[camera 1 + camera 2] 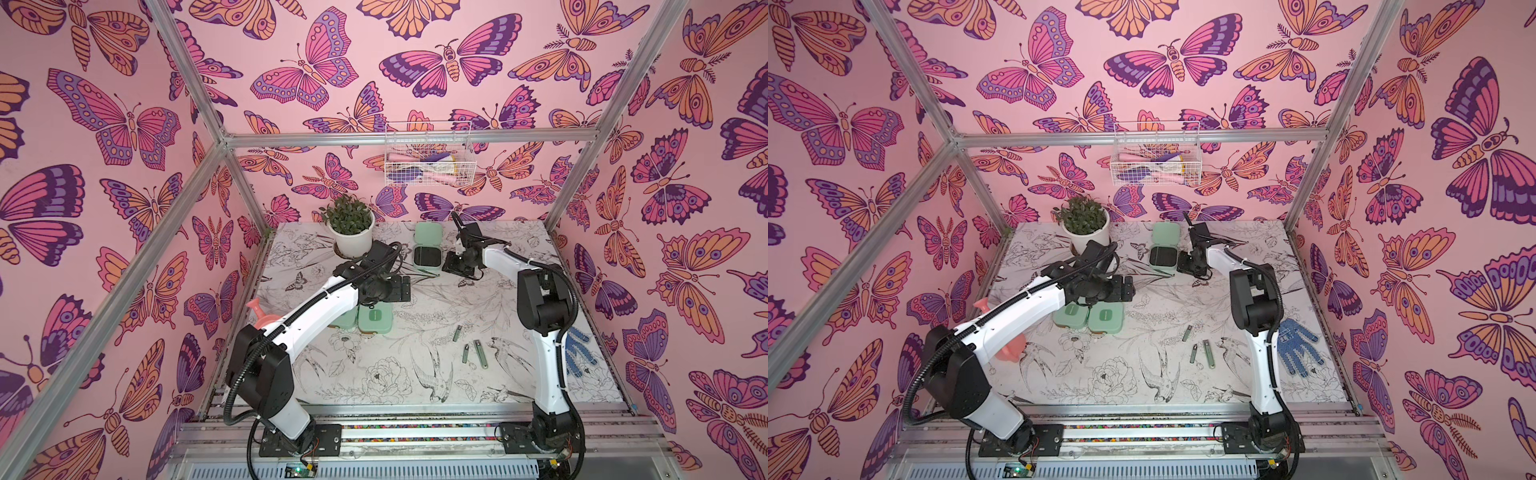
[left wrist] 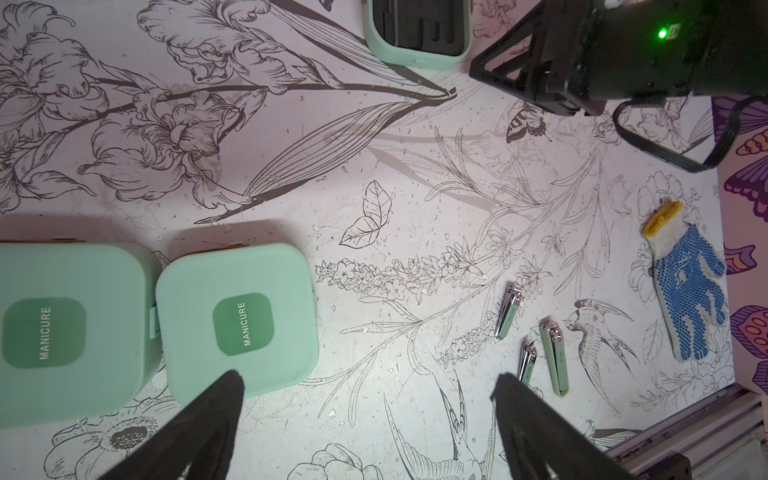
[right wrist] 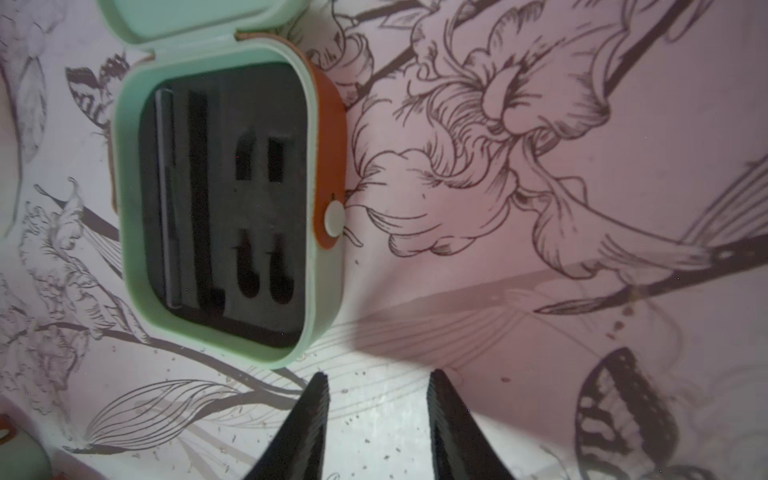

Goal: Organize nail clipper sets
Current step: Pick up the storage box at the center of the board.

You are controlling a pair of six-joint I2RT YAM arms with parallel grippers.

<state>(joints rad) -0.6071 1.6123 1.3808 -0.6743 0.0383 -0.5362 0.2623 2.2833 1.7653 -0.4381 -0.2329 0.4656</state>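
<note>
L arm over watering can, glove nr clippers

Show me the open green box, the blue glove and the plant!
open green box (image 3: 222, 208), right wrist view, black slotted inside.
blue glove (image 2: 690, 289), left wrist view, dotted palm.
plant (image 1: 348, 216), a top view, green leaves.

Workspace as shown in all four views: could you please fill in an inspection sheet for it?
Surface: floral-print table, small specks.
Job's things: open case, most slots empty; two closed cases side by side; three loose clippers.
Clutter: blue dotted glove, pink watering can, potted plant.
Grippers: left pincer open, empty, near the closed cases; right pincer open, empty, beside the open case.
Cables: black hose along each arm, clear of the things.
Surroundings: butterfly walls, wire basket on the back wall.
</note>
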